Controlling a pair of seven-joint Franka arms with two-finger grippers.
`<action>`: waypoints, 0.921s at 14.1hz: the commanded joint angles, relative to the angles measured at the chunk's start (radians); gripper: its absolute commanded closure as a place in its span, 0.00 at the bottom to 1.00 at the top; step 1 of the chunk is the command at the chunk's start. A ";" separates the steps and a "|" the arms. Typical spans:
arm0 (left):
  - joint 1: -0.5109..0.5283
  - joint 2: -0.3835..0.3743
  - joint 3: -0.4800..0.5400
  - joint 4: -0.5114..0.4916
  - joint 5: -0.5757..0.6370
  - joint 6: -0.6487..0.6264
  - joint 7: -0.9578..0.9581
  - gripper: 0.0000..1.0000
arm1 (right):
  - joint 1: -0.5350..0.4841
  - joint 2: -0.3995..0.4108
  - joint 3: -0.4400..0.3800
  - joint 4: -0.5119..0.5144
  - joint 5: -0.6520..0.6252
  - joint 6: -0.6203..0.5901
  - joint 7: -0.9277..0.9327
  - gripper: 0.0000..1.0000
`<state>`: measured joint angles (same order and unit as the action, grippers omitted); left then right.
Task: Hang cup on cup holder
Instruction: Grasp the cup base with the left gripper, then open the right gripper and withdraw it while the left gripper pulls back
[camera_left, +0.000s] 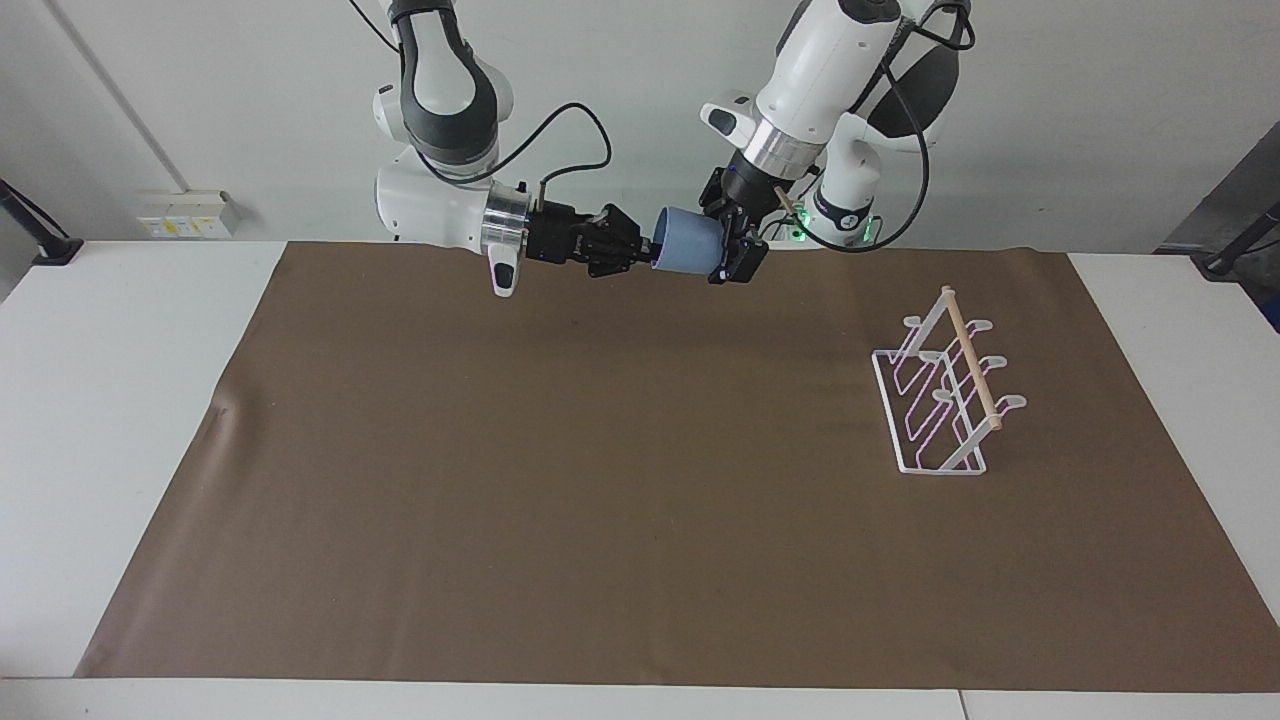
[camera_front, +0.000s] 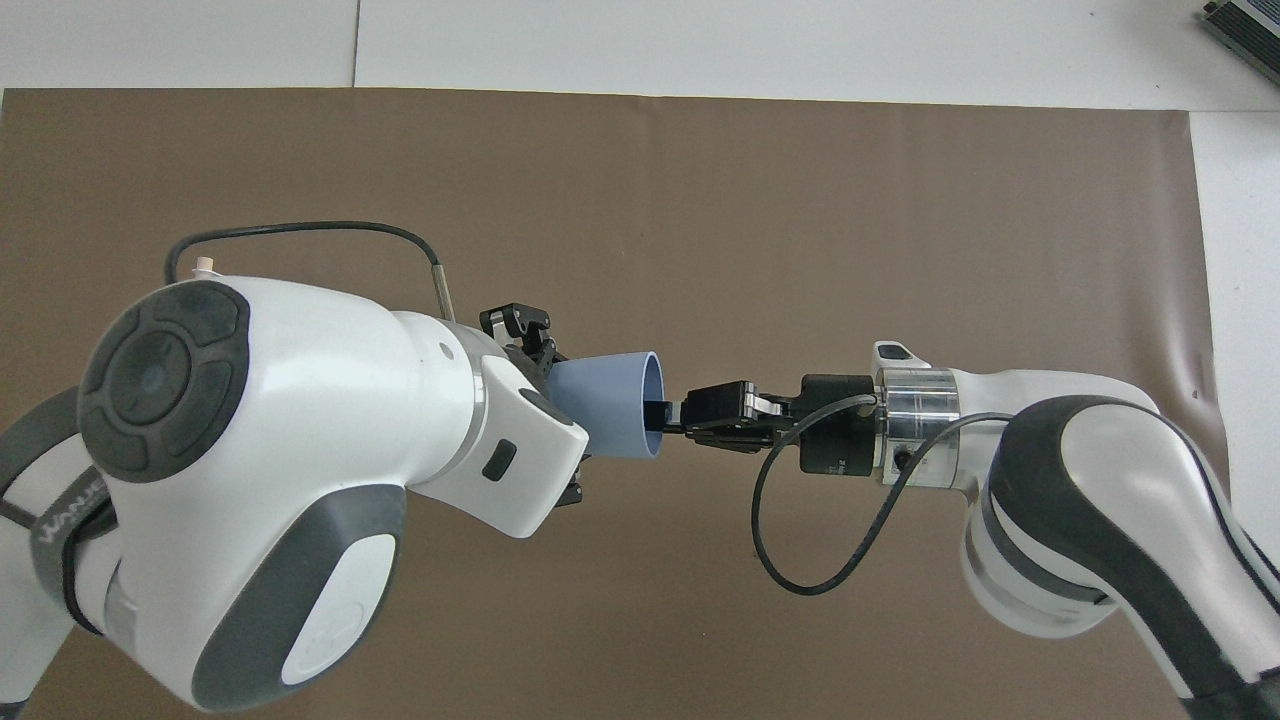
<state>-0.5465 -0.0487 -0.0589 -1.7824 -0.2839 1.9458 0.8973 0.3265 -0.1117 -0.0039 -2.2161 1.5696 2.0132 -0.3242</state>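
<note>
The light-blue cup (camera_left: 685, 240) lies on its side in the air between my two grippers, above the brown mat. My right gripper (camera_left: 648, 250) is shut on the cup's rim, with one finger inside the mouth; it also shows in the overhead view (camera_front: 665, 410). My left gripper (camera_left: 732, 240) is closed on the base end of the cup (camera_front: 610, 405). The cup holder (camera_left: 945, 395), a white wire rack with a wooden dowel on top, stands empty on the mat toward the left arm's end. In the overhead view my left arm hides it.
A brown mat (camera_left: 600, 480) covers most of the white table (camera_left: 100, 400). Both arms hang over the part of the mat nearest the robots. A black cable (camera_front: 800, 540) loops below my right wrist.
</note>
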 joint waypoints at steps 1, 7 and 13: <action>-0.016 -0.033 0.017 -0.043 -0.014 -0.013 -0.037 1.00 | -0.014 -0.022 0.001 -0.011 0.026 0.012 0.013 0.50; 0.023 -0.072 0.024 -0.121 0.000 -0.025 -0.032 1.00 | -0.056 -0.013 -0.004 -0.002 -0.067 0.022 0.044 0.00; 0.097 -0.077 0.024 -0.124 0.100 -0.093 -0.028 1.00 | -0.182 0.016 -0.005 0.048 -0.449 0.036 0.134 0.00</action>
<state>-0.4841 -0.0938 -0.0295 -1.8846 -0.2219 1.8910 0.8690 0.1740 -0.1108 -0.0162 -2.2064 1.2351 2.0315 -0.2470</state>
